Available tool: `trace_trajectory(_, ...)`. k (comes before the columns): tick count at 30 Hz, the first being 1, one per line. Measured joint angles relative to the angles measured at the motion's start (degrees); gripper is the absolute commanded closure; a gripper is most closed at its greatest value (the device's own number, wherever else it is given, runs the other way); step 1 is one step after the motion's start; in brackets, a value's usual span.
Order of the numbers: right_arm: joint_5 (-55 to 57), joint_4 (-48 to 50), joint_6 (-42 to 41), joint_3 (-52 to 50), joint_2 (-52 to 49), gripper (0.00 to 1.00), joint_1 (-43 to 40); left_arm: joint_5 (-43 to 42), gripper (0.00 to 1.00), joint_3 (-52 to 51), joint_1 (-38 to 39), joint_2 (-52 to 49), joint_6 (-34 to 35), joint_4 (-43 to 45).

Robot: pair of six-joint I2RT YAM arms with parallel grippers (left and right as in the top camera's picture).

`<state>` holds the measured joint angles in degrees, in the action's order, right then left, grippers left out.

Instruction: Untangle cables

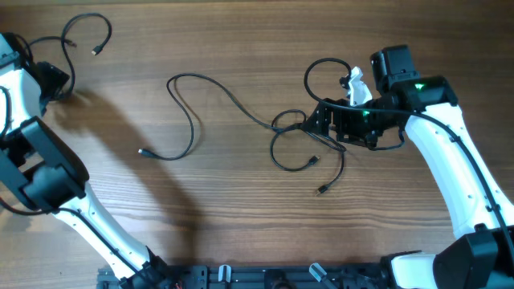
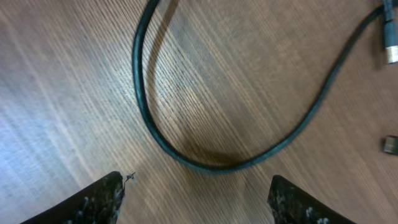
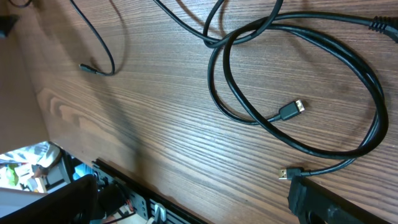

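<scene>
wood-grain desk (image 1: pixel 241 217) fills the overhead view, and the knot (image 3: pixel 214 41) where several of the cables (image 3: pixel 254 122) cross sits right of its middle. the right arm (image 1: pixel 450 168), white shell with black joints, reaches in from the right of the knot. the left arm (image 1: pixel 88 213) bends up the far left, well apart from the knot.

the right hand (image 1: pixel 320 122) hovers just right of the knot, jaws spread wide with nothing between them. its wrist view shows the cords lying loose on the wood below. the left hand (image 2: pixel 196 196) is far left of the knot and released too: its two fingertips (image 2: pixel 102 196) stand well apart with bare wood between.

one long cable (image 1: pixel 193 132) runs left out of the knot, swings through a tall bend and ends in a small plug (image 1: pixel 142 151) well left of the knot. two wide loops hang from the knot on its near side, one inside the other in the right wrist view. a short cable (image 2: pixel 211 167) lies by itself far left of the knot, curving just ahead of the left hand without touching it.

smallest are the ends near the knot: a silver-tipped plug (image 3: pixel 292 111) inside the loops, and a brass-tipped plug (image 3: pixel 289 174) just below the outer loop.
</scene>
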<state>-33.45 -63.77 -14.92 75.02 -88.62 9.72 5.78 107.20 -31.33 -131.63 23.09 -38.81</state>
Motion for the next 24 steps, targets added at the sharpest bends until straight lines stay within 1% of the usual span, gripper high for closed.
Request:
trace_trajectory(2,0.0,0.0,0.0,0.0,0.0,0.0,0.0,0.0,0.2,0.0,0.0,-2.6,0.4,0.4)
trace_trajectory(4,0.0,0.0,0.0,0.0,0.0,0.0,0.0,0.4,0.23,0.0,0.0,-4.3,1.2,0.7)
trace_trajectory(7,0.0,0.0,0.0,0.0,0.0,0.0,0.0,0.4,0.29,0.0,0.1,-4.6,1.8,2.1)
trace_trajectory(8,0.0,0.0,0.0,0.0,0.0,0.0,0.0,0.4,0.36,0.0,0.1,-4.7,1.9,2.9)
trace_trajectory(10,0.0,0.0,-0.2,0.0,0.0,0.0,0.0,0.5,0.44,0.0,0.1,-5.0,2.1,4.4)
trace_trajectory(11,0.0,0.0,-0.2,0.0,0.0,0.0,0.0,0.6,0.5,0.0,0.1,-5.2,2.4,5.2)
trace_trajectory(12,0.0,0.0,-0.4,0.0,0.0,0.0,0.0,0.7,0.59,0.0,0.1,-5.3,2.6,5.8)
trace_trajectory(13,0.0,0.0,-0.6,0.0,0.0,0.0,0.0,0.6,0.72,0.0,0.1,-5.4,2.6,6.3)
trace_trajectory(14,0.0,0.0,-0.8,0.0,0.0,0.0,0.0,0.7,0.92,0.0,0.1,-5.7,2.8,7.4)
trace_trajectory(15,0.0,0.0,-0.9,0.0,0.0,0.0,0.0,0.7,0.96,0.0,0.1,-5.9,2.7,8.3)
trace_trajectory(18,0.0,0.0,-1.5,0.0,0.0,0.0,0.0,0.7,0.96,0.0,0.0,-6.3,2.5,11.5)
trace_trajectory(21,0.0,-0.7,-2.1,0.0,0.0,0.0,0.0,0.8,0.96,0.5,-0.4,-6.3,-0.1,14.7)
trace_trajectory(22,0.0,-1.2,-2.2,0.0,0.0,0.0,0.0,0.8,0.76,0.9,-0.7,-6.3,-0.5,15.2)
trace_trajectory(23,0.0,-1.6,-2.4,0.0,0.0,0.0,0.0,0.8,0.27,2.1,-1.2,-6.3,-1.2,15.8)
trace_trajectory(24,0.1,-1.8,-2.5,0.0,0.0,0.0,0.0,0.8,0.0,3.4,-1.7,-6.3,-1.7,16.3)
